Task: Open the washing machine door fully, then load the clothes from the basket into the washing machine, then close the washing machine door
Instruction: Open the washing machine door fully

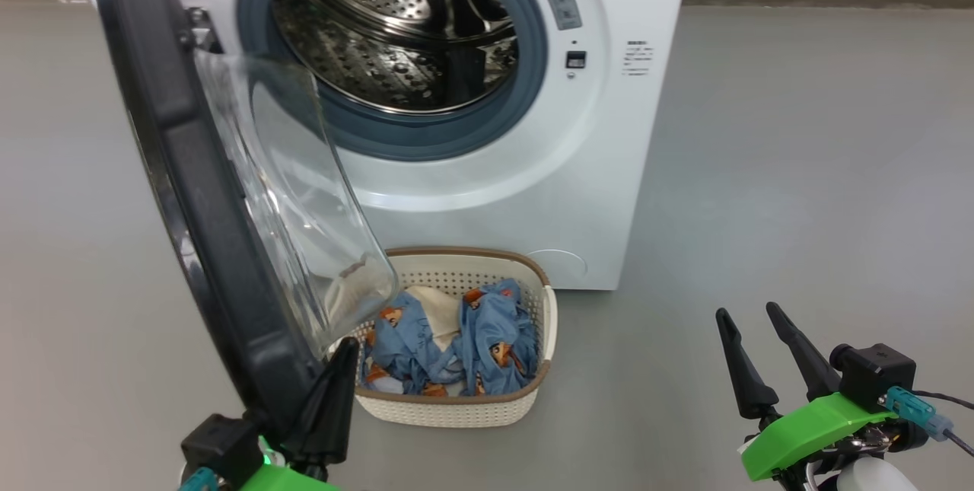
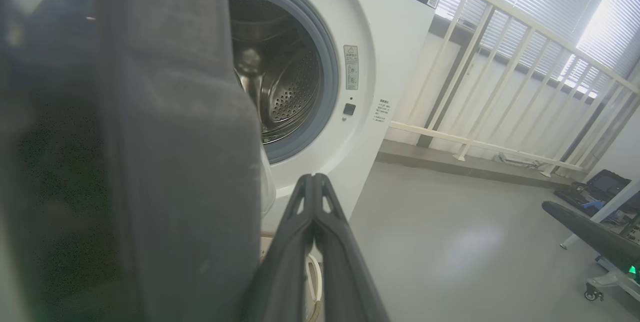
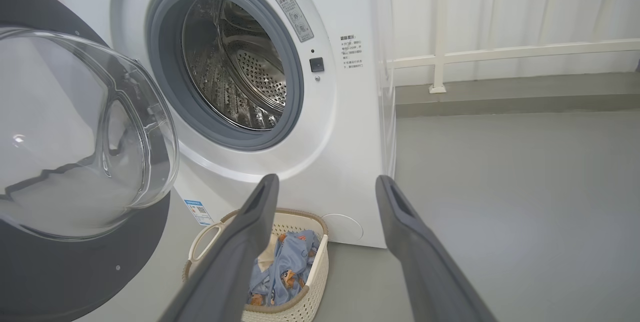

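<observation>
The washing machine [image 1: 609, 133] stands ahead, its steel drum [image 1: 396, 34] exposed. The washing machine door [image 1: 190, 194] hangs swung out on the left, its black rim edge-on to me and its glass bowl [image 1: 304, 209] facing the drum. My left gripper [image 1: 346, 350] is shut on nothing, close against the inner side of the door's lower rim [image 2: 175, 162]. Below the opening sits the basket [image 1: 456, 411] holding the clothes [image 1: 487, 339], blue printed pieces over a cream one. My right gripper [image 1: 747, 310] hangs open and empty, to the right of the basket [image 3: 310, 282].
Bare grey floor [image 1: 799, 209] spreads right of the machine. A white railing [image 2: 500, 87] with window blinds behind it runs along the far wall. Dark equipment and a wheeled frame [image 2: 600, 282] stand at the far right of the left wrist view.
</observation>
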Robot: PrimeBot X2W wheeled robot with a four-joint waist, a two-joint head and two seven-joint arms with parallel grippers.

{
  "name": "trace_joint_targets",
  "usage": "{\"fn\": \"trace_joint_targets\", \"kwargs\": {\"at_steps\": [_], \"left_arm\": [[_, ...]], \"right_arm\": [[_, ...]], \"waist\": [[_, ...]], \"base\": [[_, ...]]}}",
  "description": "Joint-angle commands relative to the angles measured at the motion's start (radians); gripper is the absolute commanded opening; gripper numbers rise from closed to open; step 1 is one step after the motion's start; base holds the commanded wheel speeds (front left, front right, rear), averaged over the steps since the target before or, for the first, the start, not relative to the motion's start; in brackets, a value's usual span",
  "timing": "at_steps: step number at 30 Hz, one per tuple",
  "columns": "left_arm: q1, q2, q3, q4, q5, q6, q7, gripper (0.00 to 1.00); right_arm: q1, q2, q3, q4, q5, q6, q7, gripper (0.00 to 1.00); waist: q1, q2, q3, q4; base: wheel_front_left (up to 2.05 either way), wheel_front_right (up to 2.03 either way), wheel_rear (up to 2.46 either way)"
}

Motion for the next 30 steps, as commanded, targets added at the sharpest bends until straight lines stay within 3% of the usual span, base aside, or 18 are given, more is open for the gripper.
{"fn": "trace_joint_targets", "kwargs": {"at_steps": [1, 20, 30], "left_arm": [[-0.015, 0.040, 0.070, -0.025, -0.012, 0.027, 0.001, 0.00], [-0.005, 0.116, 0.130, -0.040, -0.030, 0.071, 0.042, 0.00], [-0.068, 0.169, 0.167, 0.031, -0.046, 0.069, 0.056, 0.00]], "right_arm": [[-0.017, -0.006, 0.017, -0.019, 0.013, 0.006, -0.012, 1.00], [-0.003, 0.012, -0.002, -0.019, 0.015, 0.006, -0.012, 1.00], [-0.013, 0.027, -0.003, -0.019, 0.014, 0.006, -0.012, 1.00]], "waist": [[0.0000, 0.0000, -0.006, 0.030], [0.0000, 0.0000, -0.013, 0.164], [0.0000, 0.0000, -0.001, 0.217]], "base": [[0.00, 0.00, 0.00], [0.00, 0.00, 0.00], [0.00, 0.00, 0.00]]}}
